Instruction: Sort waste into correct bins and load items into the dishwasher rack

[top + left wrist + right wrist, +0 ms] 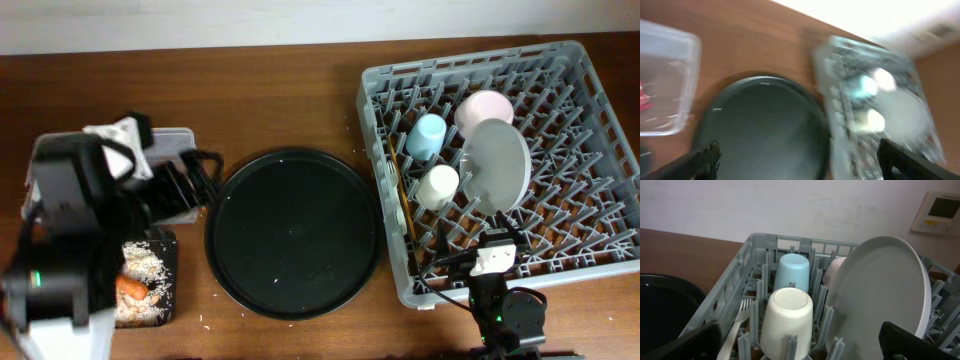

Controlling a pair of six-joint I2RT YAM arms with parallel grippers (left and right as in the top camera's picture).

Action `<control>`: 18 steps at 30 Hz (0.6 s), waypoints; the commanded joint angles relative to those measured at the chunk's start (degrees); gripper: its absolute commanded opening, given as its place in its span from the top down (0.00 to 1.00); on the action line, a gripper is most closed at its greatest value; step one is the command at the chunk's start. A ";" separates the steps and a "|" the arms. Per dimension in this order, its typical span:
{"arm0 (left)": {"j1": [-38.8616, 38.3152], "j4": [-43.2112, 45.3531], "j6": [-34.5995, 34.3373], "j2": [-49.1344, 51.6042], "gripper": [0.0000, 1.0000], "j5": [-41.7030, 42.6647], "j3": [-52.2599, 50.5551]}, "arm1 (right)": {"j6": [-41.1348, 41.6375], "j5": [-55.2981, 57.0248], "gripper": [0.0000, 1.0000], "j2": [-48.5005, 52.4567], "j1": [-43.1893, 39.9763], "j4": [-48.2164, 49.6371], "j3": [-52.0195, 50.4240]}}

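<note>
The grey dishwasher rack (pixel 600 215) stands at the right. It holds the light blue cup (pixel 427 135), white cup (pixel 437 186), pale plate (pixel 497 165), pinkish bowl (pixel 484 103), white fork (pixel 405 215) and a thin wooden stick (pixel 394 165). My right gripper (pixel 497 262) is open and empty at the rack's front edge, facing the white cup (pixel 787 317), plate (pixel 880 295) and fork (pixel 737 317). My left gripper (pixel 190 185) is open and empty beside the clear tub (pixel 670 80), which holds the red wrapper (pixel 644 95). The carrot (pixel 131 287) and rice lie in the flat black tray (pixel 170 250). No tissue shows.
The large round black tray (pixel 293 232) lies between the bins and the rack, with a few crumbs on it. The left arm covers most of the clear tub in the overhead view. The left wrist view is blurred. A wall panel (pixel 940 212) hangs behind the rack.
</note>
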 commanded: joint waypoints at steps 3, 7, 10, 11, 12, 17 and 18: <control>-12.26 -2.40 -0.50 -16.72 0.01 -6.19 0.33 | -0.20 -0.44 0.01 -0.59 -0.48 -0.26 -0.42; -15.02 -4.90 -0.50 -30.32 0.01 -8.20 -2.99 | -0.20 -0.44 0.01 -0.59 -0.48 -0.26 -0.42; -14.99 -4.87 -0.50 -37.81 0.01 -12.92 -9.75 | -0.20 -0.44 0.01 -0.61 -0.48 -0.26 -0.42; -14.99 -4.46 -0.52 -40.28 0.01 -15.08 -13.92 | -0.20 -0.44 0.01 -0.59 -0.48 -0.26 -0.42; -14.99 -3.93 -0.52 -41.46 0.01 -15.50 -16.57 | -0.20 -0.44 0.01 -0.61 -0.48 -0.26 -0.42; -14.95 16.76 -0.50 -48.94 0.01 -21.11 -40.81 | -0.20 -0.44 0.01 -0.59 -0.48 -0.26 -0.42; -14.93 23.67 -0.50 -50.03 0.01 -22.21 -45.68 | -0.20 -0.44 0.01 -0.61 -0.48 -0.26 -0.42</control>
